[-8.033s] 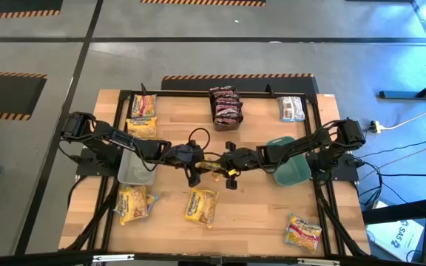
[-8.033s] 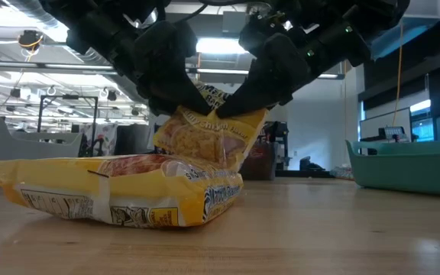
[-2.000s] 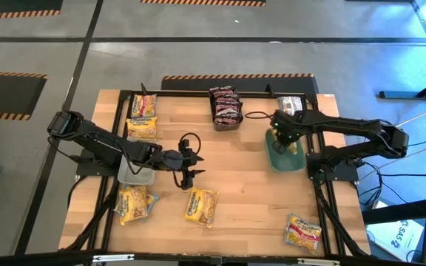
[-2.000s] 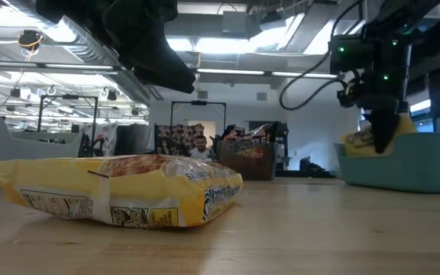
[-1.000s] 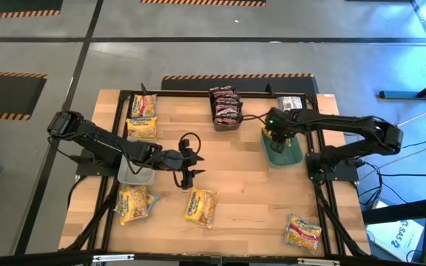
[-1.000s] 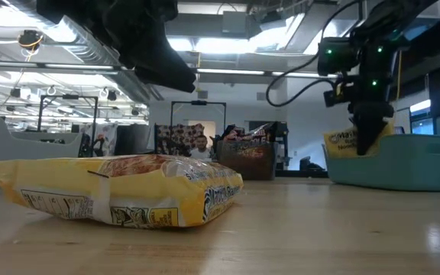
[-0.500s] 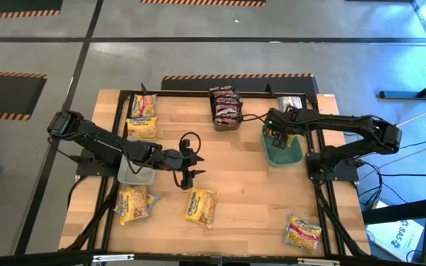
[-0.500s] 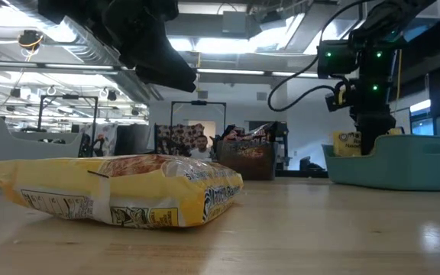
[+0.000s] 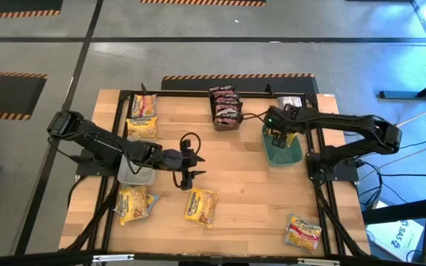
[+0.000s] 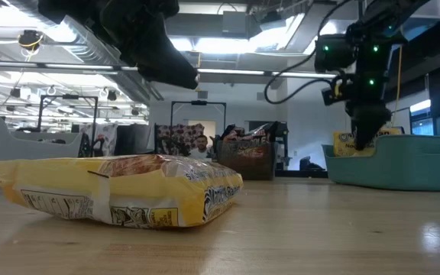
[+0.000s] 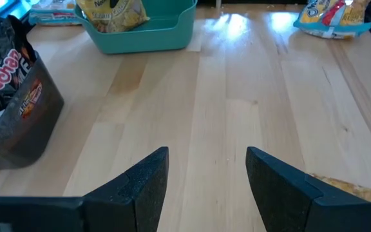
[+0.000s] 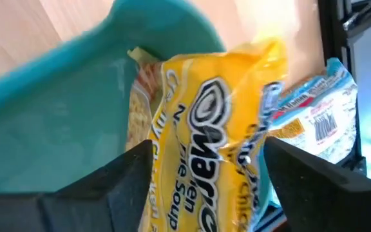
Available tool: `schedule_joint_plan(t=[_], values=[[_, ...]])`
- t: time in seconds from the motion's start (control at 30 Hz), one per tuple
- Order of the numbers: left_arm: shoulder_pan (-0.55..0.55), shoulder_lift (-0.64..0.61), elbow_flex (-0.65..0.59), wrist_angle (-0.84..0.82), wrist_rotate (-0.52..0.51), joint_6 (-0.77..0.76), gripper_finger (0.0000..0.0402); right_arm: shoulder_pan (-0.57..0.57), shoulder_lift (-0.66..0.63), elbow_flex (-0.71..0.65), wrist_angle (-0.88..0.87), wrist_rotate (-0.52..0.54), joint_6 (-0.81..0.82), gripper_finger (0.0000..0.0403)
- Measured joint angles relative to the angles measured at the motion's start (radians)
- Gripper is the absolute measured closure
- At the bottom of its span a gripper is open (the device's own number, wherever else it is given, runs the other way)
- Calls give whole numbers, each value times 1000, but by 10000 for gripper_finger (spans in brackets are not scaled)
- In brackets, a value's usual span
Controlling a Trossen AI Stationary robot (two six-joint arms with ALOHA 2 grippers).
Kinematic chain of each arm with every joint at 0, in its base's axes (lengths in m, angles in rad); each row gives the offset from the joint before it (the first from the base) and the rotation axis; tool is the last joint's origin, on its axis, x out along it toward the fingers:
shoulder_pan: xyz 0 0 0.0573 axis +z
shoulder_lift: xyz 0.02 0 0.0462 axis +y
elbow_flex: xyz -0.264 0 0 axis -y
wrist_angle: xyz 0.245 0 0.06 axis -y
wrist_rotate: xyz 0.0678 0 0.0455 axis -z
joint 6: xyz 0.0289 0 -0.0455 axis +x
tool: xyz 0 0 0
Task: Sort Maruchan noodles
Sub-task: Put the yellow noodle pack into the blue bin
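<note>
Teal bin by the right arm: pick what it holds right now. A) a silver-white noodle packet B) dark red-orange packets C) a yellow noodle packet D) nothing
C: the right wrist view shows a yellow noodle packet leaning inside the teal bin, with the right hand open just above it.
</note>
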Motion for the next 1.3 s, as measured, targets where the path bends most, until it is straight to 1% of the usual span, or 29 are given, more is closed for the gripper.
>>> schedule_joint_plan(t=[0.13, 0.2, 0.27, 0.33, 0.43, 0.53, 0.7, 0.83, 0.93, 1.1, 1.3], values=[[0, 0, 0, 8, 0, 1, 200, 1, -3, 62, -63, 10, 9, 94], [0, 0, 0, 9, 0, 0, 200, 1, -4, 104, -113, -8, 34, 85], [0, 0, 0, 8, 7, 0, 200, 4, -4, 147, -151, -55, 71, 80], [0, 0, 0, 9, 38, 0, 200, 24, -4, 184, -189, -115, 120, 78], [-2, 0, 0, 9, 90, -20, 200, 95, -4, 204, -189, -181, 161, 81], [-19, 0, 0, 8, 107, -39, 200, 201, -4, 204, -122, -198, 212, 87], [-80, 0, 0, 8, 103, -77, 200, 413, 3, 173, 90, -216, 294, 95], [-139, 0, 0, 5, 84, -124, 200, 558, 31, 124, 348, -217, 317, 105], [-190, 25, 1, -1, 71, -163, 200, 644, 95, 111, 531, -215, 315, 120], [-264, 132, 1, 2, 75, -280, 200, 729, 255, 110, 804, -223, 275, 164], [-351, 248, 0, 26, 85, -427, 200, 741, 422, 113, 1004, -289, 285, 237]])
